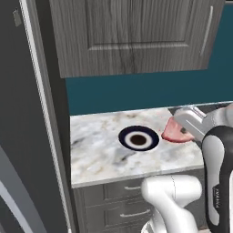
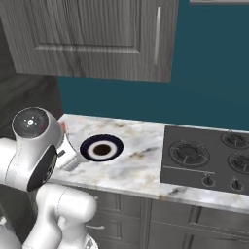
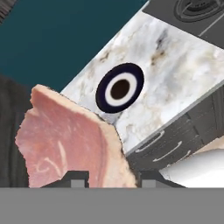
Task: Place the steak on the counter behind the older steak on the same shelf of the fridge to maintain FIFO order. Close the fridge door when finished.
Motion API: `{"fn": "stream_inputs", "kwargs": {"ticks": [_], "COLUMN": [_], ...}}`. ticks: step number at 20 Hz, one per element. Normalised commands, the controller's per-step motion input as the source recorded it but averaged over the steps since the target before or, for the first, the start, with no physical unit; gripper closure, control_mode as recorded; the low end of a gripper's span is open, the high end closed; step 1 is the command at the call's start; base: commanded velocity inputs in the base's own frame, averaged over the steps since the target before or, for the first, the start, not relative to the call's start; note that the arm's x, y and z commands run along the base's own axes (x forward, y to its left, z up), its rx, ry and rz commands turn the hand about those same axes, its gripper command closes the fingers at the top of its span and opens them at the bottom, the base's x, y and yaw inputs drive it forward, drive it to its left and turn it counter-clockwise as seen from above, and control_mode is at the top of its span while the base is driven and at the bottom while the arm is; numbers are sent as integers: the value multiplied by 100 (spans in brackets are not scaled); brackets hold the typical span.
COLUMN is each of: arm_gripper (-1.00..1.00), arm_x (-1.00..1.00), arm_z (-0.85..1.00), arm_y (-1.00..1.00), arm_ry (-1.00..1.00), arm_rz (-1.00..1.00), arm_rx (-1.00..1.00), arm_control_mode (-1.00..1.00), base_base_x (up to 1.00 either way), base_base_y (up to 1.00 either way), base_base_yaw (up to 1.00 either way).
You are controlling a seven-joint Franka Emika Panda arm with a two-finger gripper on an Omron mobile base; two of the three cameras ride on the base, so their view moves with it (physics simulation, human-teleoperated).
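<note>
Above counter (image 1: 104,154), fingers (image 3: 109,177) pinch steak (image 3: 70,135); right base cam adds stove (image 2: 209,158).

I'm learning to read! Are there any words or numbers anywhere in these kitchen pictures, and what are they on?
Robot arm: a tiny vertical line of light print in the left base view, too small and blurred to read.
Steak, plate, counter, stove and cabinet: no words, numbers or signs.
So nothing here can be read.
</note>
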Motion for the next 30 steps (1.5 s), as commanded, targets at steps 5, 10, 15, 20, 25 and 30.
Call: {"fn": "stream_inputs", "kwargs": {"ticks": [5, 10, 15, 20, 25, 30], "arm_gripper": [100, 100, 100, 100, 100, 100], "arm_x": [0, 0, 0, 0, 0, 0], "arm_z": [0, 0, 0, 0, 0, 0], "arm_y": [0, 0, 0, 0, 0, 0], "arm_ry": [0, 0, 0, 0, 0, 0], "arm_rz": [0, 0, 0, 0, 0, 0], "arm_rx": [0, 0, 0, 0, 0, 0], "arm_control_mode": [100, 100, 100, 100, 100, 100], "base_base_x": [-87, -78, -62, -50, -51, -33], "base_base_y": [-16, -7, 11, 45, 57, 90], "base_base_yaw": [25, 32, 51, 61, 59, 54]}}
